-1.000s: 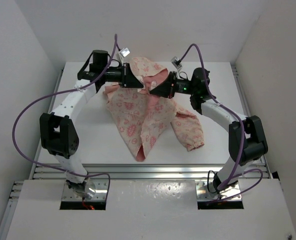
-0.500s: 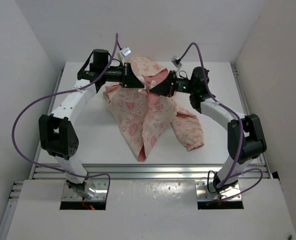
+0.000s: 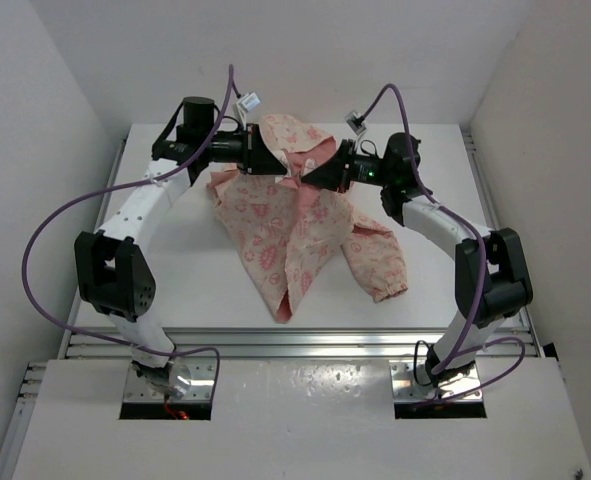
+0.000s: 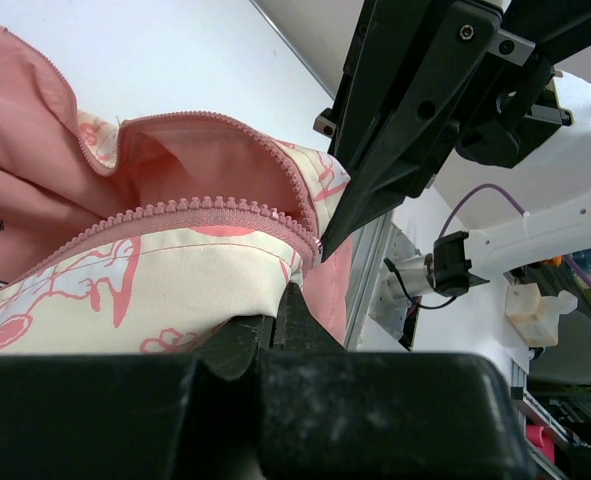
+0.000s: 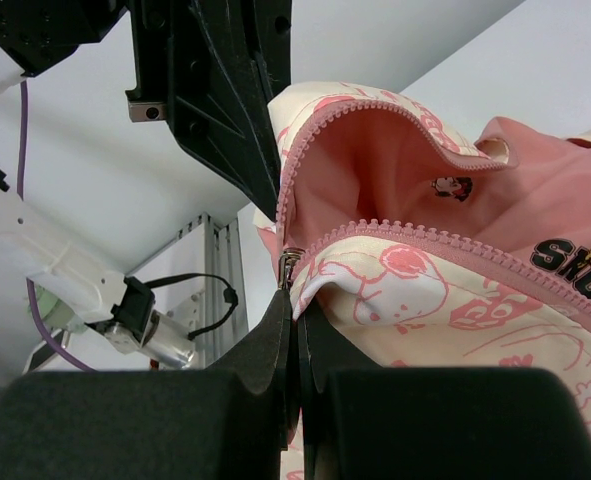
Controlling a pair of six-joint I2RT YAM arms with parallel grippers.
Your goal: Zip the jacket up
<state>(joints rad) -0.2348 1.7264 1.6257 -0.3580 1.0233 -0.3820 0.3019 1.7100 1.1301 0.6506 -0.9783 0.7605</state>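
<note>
Both clamped on jacket (image 3: pixel 275 235) zipper edges: left gripper (image 4: pixel 278 312), right gripper (image 5: pixel 296 312); arms seemingly barely shifted.

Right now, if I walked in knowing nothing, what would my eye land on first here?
A small cream jacket with pink flowers lies crumpled in the middle of the white table. Two black-and-white arms curve in from both sides, and the left gripper and right gripper meet tip to tip near the jacket's far end, each pinched shut on the fabric. In the wrist views, the pink zipper gapes open beside them.
</note>
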